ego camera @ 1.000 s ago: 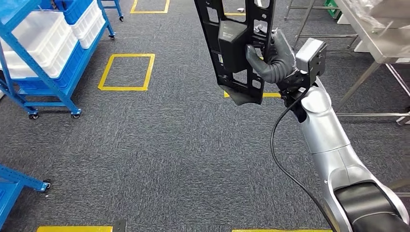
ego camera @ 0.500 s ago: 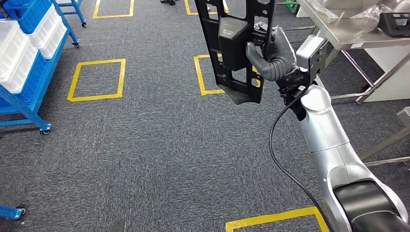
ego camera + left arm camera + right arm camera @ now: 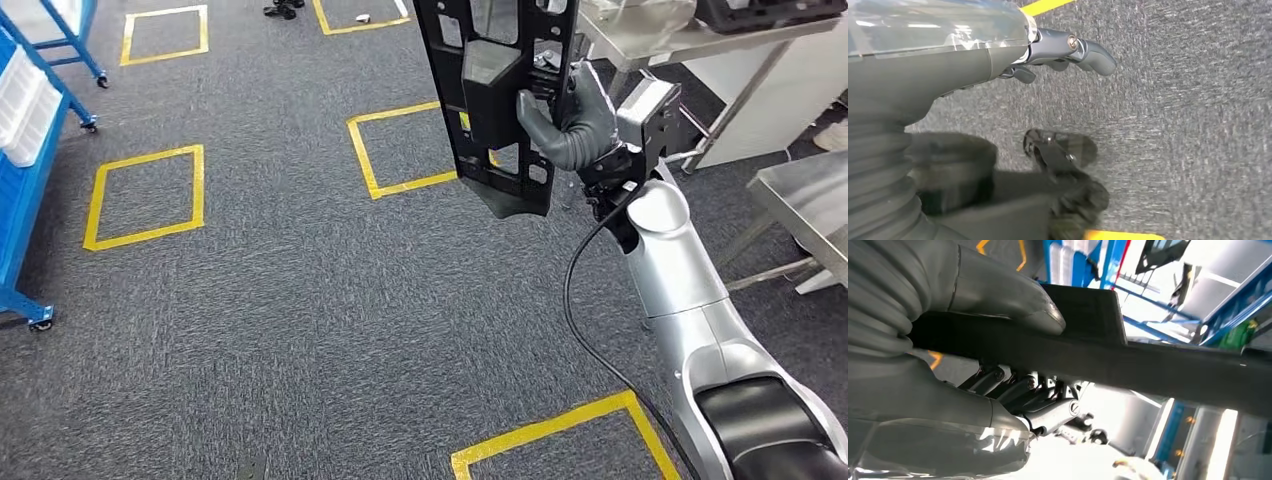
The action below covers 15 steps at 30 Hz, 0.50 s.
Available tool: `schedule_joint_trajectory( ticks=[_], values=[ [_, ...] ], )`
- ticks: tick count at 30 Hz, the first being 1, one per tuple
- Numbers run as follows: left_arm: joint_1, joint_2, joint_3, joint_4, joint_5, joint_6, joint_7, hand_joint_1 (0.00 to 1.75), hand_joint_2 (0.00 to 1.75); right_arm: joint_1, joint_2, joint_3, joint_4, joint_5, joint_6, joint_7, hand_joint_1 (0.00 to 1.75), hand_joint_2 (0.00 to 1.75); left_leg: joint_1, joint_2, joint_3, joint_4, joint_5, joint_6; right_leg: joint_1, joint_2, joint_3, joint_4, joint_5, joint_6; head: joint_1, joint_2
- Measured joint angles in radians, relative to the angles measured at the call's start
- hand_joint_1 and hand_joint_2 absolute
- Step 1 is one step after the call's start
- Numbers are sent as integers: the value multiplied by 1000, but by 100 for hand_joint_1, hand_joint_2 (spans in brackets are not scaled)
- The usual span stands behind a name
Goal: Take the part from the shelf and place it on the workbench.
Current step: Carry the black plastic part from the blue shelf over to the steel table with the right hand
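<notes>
One black plastic part (image 3: 497, 95) is held upright in the air by the right hand (image 3: 568, 118), above the grey carpet (image 3: 300, 300) and in front of the steel workbench (image 3: 700, 40) seen at the upper right of the head view. The thumb is laid across the front face of the part and the fingers are wrapped behind its edge, so the hand is clamped on it; in the right wrist view the same grip is seen from close by, with the thumb (image 3: 1013, 295) pressed on one side of the dark panel (image 3: 1148, 365) and the fingers (image 3: 1048, 410) on the other. The left hand (image 3: 1068, 50) is seen in the left wrist view hanging over the carpet, with nothing in it and its fingers loosely extended. Yellow tape squares (image 3: 145, 195) are marked on the floor, and a blue shelf (image 3: 25, 150) with white bins is seen at the left edge of the head view. A second steel table (image 3: 810, 200) is seen at the right edge.
</notes>
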Motion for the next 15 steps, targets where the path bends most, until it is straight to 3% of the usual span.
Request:
schedule_joint_trajectory(
  ticks=[2, 3, 4, 6, 8, 10, 12, 15],
  values=[
    [7, 1, -1, 0, -3, -5, 2, 0, 175, 24, -1, -1, 0, 3, -9, -6, 175, 175, 1, -25, -69, 132, -39, 0, 2, 35, 0, 2, 0, -5, 0, 0],
    [10, 1, -2, 0, -4, -8, 4, 0, 175, 38, -2, -1, -1, 5, -12, -9, 175, 175, 2, -31, -83, 150, -29, 1, 3, 56, 1, 4, 0, -6, 0, 0],
    [11, 1, -3, 0, -4, -10, 5, 0, 175, 52, -3, -3, -3, 6, -15, -12, 175, 175, 2, -40, -78, 127, 0, 5, 3, 79, 1, 7, -1, -5, 0, 0],
    [8, 2, -4, 0, -4, -12, 5, 0, 175, 62, -4, -6, -9, 8, -15, -13, 175, 175, 5, -82, -20, -12, 64, 14, 2, 109, -2, 12, -1, -1, 0, 0],
    [7, 1, -5, 0, -3, -12, 4, 0, 175, 67, -5, -10, -14, 9, -16, -14, 175, 175, 6, -111, 8, -74, 78, 18, -4, 133, -9, 13, 1, 10, 0, 0],
    [4, 0, -6, 0, -2, -13, 3, 0, 175, 73, -12, -15, -20, 11, -18, -14, 175, 175, 6, -96, 14, -85, 82, 26, -9, 154, -14, 9, 6, 25, 0, 0],
    [-1, -3, -7, 0, 0, -13, 1, 0, 175, 75, -21, -20, -27, 13, -20, -13, 175, 175, 8, -73, 20, -103, 92, 38, -6, 125, -26, 30, -11, 34, 0, 0],
    [-3, -7, -7, 0, 4, -13, -1, 0, 175, 73, -27, -23, -33, 14, -23, -11, 175, 175, 6, -39, 23, -114, 99, 46, -5, 39, -100, 188, -95, 43, 1, 0]
  ],
)
